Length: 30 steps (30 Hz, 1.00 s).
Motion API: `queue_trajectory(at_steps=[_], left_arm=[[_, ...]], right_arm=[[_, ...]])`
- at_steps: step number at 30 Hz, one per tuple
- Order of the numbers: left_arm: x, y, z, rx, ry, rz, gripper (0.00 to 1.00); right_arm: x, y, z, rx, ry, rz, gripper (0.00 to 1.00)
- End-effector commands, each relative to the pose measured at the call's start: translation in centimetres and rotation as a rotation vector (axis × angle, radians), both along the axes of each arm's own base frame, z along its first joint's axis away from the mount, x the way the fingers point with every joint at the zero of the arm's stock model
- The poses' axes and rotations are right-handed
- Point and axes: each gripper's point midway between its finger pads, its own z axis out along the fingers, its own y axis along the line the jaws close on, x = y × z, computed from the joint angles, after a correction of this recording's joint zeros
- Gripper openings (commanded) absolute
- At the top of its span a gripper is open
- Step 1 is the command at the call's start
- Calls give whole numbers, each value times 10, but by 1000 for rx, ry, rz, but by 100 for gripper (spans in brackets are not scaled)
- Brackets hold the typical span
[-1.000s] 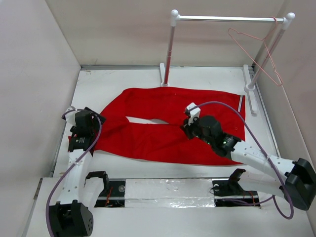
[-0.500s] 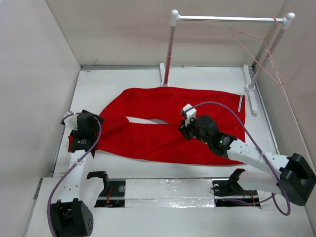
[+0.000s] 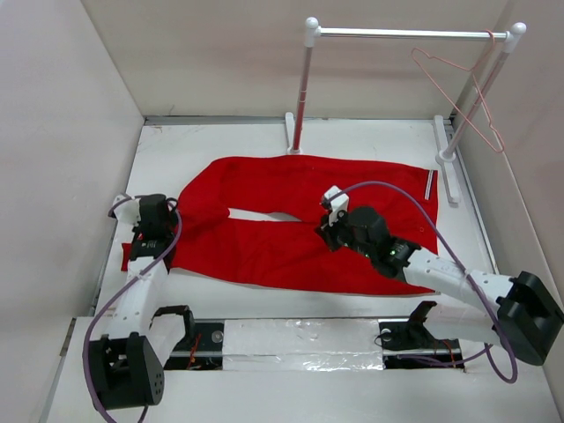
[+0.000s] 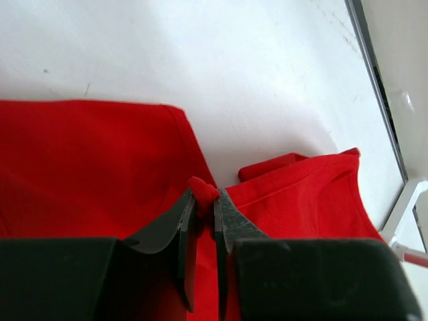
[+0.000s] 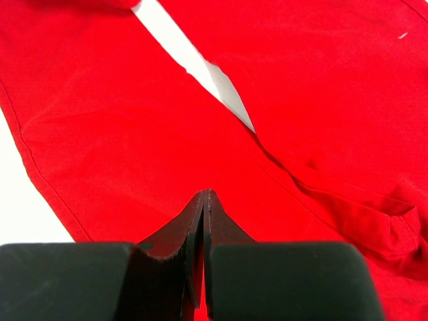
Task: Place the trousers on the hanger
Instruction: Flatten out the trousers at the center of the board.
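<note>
Left gripper (image 4: 204, 194) is over the trousers' left end, fingertips clamped on pinch of leg end. White table (image 3: 220, 141), beige walls. Trousers (image 3: 352, 189) spread flat mid-table. Hanger (image 3: 458, 97) hooked on rack (image 3: 405, 33), far right. Right gripper (image 5: 204, 194) closed over crotch area; whether fabric is caught, you can't tell.

left arm (image 3: 137, 295) reaches straight forward, left gripper (image 4: 202, 198) pinched on a trousers (image 4: 80, 154) fold. right arm (image 3: 449, 278) angles inward, right gripper (image 5: 203, 195) jaws pressed together.
</note>
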Motion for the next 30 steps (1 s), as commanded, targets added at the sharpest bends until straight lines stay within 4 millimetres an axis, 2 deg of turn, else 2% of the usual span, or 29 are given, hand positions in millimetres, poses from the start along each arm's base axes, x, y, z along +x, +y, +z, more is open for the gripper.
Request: queue_trajectory(at_steps=[1, 2, 3, 5, 6, 8, 9, 10, 11, 12, 13, 14, 15, 16, 17, 18, 19, 20, 21, 22, 23, 24, 26, 28, 30], left_arm=[[28, 14, 52, 43, -126, 53, 0], [34, 16, 47, 49, -95, 57, 0], [44, 18, 61, 55, -114, 63, 0], [64, 21, 54, 75, -72, 58, 0], [77, 23, 69, 82, -93, 57, 0], [92, 28, 71, 112, -63, 59, 0], [110, 31, 74, 142, -40, 43, 0], [115, 37, 74, 168, -16, 63, 0], [124, 41, 60, 188, 45, 66, 0], [138, 45, 80, 229, 30, 60, 0], [138, 54, 78, 264, 79, 93, 0], [144, 60, 66, 288, 137, 108, 0], [153, 65, 83, 311, 124, 125, 0], [149, 77, 81, 356, 181, 157, 0], [153, 81, 74, 378, 218, 161, 0], [157, 90, 86, 399, 211, 178, 0], [157, 95, 87, 445, 242, 175, 0], [160, 102, 84, 464, 265, 173, 4], [164, 110, 92, 480, 261, 174, 6], [165, 112, 91, 500, 285, 171, 9], [164, 121, 86, 526, 332, 172, 15], [165, 129, 92, 540, 336, 181, 20], [166, 132, 93, 575, 374, 167, 35], [168, 136, 101, 609, 388, 176, 43], [170, 137, 113, 632, 373, 159, 47]], right_arm=[[2, 10, 11, 36, -44, 25, 5], [2, 10, 10, 34, -39, 25, 5], [1, 10, 9, 32, -38, 25, 5], [2, 8, 9, 29, -38, 14, 4], [3, 6, 9, 25, -39, 2, 4], [4, 3, 9, 21, -41, -11, 4], [5, 1, 11, 20, -49, -23, 4], [5, 0, 11, 21, -51, -29, 4], [6, -1, 11, 19, -50, -34, 4], [6, -3, 12, 19, -54, -43, 4], [6, -4, 11, 13, -50, -47, 4], [6, -6, 12, 10, -51, -53, 4], [7, -8, 12, 7, -54, -68, 5], [7, -11, 14, 7, -58, -80, 5], [7, -13, 14, 8, -56, -90, 5], [8, -16, 15, 9, -59, -104, 6], [8, -17, 15, 10, -61, -109, 6], [8, -18, 15, 12, -60, -115, 6], [8, -19, 16, 12, -60, -120, 6], [8, -20, 15, 6, -57, -126, 7], [9, -21, 16, 9, -55, -132, 7], [10, -23, 14, 1, -53, -147, 7], [13, -28, 12, -2, -42, -173, 10], [19, -35, 10, -8, -36, -206, 15], [22, -38, 10, -3, -27, -223, 23]])
